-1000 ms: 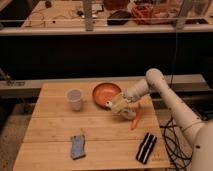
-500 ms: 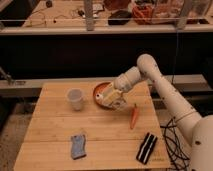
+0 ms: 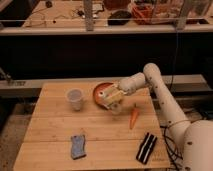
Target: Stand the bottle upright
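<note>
Your claw (image 3: 113, 100) hangs over the near right rim of the orange bowl (image 3: 99, 90); you cannot tell from here whether it is spread or clamped. The bottle (image 3: 133, 118) lies on its side on the worktop (image 3: 50, 125), just right of the claw and apart from it.

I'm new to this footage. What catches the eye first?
The white arm reaches in from the picture's right, its gripper at the front edge of the orange bowl. The slim orange bottle is on the wooden table just right of it, apart from the gripper.
</note>
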Tool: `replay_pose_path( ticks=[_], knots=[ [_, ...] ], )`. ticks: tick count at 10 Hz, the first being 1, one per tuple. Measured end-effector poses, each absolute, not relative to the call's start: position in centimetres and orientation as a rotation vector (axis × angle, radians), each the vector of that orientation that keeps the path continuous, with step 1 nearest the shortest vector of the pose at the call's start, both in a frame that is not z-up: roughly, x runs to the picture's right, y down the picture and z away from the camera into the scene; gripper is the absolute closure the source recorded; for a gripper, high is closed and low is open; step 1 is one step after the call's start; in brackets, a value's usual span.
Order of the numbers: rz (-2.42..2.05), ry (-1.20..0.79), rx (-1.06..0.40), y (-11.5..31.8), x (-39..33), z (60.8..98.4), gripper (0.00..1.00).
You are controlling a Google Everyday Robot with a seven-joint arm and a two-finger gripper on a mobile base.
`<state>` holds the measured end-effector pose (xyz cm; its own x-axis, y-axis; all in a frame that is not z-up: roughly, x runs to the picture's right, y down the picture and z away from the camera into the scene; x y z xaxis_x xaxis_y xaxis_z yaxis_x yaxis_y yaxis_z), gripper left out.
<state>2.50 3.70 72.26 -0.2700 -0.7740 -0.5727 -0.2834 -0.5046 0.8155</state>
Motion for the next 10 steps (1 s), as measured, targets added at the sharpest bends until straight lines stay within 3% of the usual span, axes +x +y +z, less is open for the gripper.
replay_pose_path(
  ticks=[5, 10],
  knots=[
    [-1.746, -1.299, 1.682, 4.6, 3.1, 70.6, 1.0],
    [-1.679, -1.253, 1.638, 7.2, 5.6, 70.8, 1.0]
  ],
)
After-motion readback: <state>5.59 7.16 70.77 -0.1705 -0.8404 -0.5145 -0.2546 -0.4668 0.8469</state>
